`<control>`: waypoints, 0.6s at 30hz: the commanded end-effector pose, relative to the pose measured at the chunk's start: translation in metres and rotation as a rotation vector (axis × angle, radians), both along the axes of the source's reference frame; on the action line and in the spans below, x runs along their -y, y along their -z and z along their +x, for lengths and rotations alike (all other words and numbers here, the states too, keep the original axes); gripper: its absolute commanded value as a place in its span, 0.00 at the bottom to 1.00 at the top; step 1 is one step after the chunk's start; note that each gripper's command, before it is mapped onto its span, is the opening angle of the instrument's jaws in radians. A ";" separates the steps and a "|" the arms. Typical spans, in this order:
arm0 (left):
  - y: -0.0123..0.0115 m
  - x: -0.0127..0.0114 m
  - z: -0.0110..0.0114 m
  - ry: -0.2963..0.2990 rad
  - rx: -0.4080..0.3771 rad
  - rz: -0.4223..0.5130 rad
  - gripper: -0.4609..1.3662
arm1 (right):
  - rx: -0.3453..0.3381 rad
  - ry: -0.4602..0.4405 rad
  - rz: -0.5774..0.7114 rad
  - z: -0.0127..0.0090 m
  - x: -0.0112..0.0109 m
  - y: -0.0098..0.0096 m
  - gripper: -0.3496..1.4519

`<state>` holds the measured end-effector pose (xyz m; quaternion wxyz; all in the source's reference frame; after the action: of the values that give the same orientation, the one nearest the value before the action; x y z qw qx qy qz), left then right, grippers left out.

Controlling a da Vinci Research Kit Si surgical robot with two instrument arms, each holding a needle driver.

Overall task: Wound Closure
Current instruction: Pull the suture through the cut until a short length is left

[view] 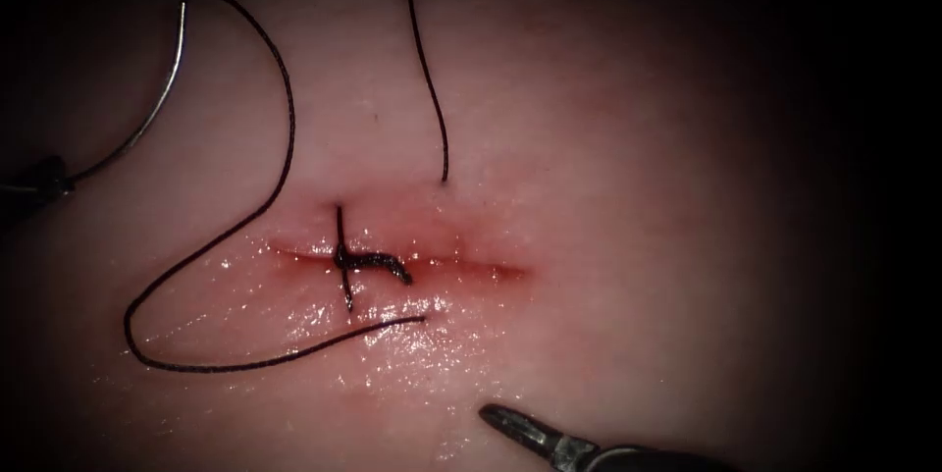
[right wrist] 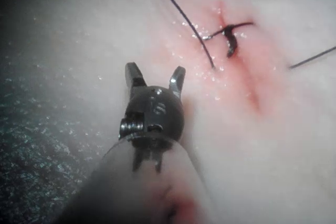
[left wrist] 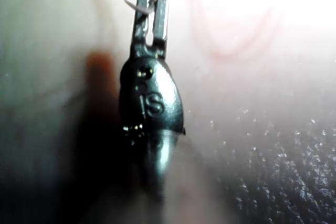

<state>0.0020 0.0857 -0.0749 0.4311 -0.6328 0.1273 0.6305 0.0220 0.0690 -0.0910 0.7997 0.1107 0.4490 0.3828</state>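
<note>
Glistening tissue (view: pixel 628 138); left hand (left wrist: pixel 151 4) pinches the needle (view: pixel 162 89) off-tissue; right hand (right wrist: pixel 155 80) spread, empty.

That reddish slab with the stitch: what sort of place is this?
Probably a surgical practice bench: pork tissue with a stitched cut, the left tool gripping the curved needle near its end, the open right tool holding nothing.

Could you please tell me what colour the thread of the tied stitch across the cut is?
The thread is black, clearest in the endoscope view against the pink tissue.
</note>
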 end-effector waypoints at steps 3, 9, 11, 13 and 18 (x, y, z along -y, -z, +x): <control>0.0000 0.0000 0.0000 -0.003 -0.001 0.002 0.06 | 0.008 0.013 -0.026 0.0003 -0.0015 -0.0015 0.70; 0.0001 0.0000 0.0000 -0.003 -0.001 0.003 0.06 | 0.010 0.044 -0.053 0.0012 -0.0038 -0.0041 0.69; 0.0001 0.0000 0.0000 -0.003 -0.002 0.003 0.06 | 0.021 0.062 -0.058 0.0013 -0.0041 -0.0048 0.69; 0.0001 0.0001 0.0000 -0.003 -0.002 0.003 0.06 | 0.038 0.098 -0.053 0.0016 -0.0044 -0.0059 0.69; 0.0002 0.0000 0.0000 -0.003 -0.001 0.004 0.06 | 0.024 0.137 -0.043 0.0027 -0.0039 -0.0074 0.70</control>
<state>0.0020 0.0857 -0.0751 0.4319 -0.6312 0.1264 0.6317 0.0249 0.0726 -0.0834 0.8330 0.1203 0.4370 0.3171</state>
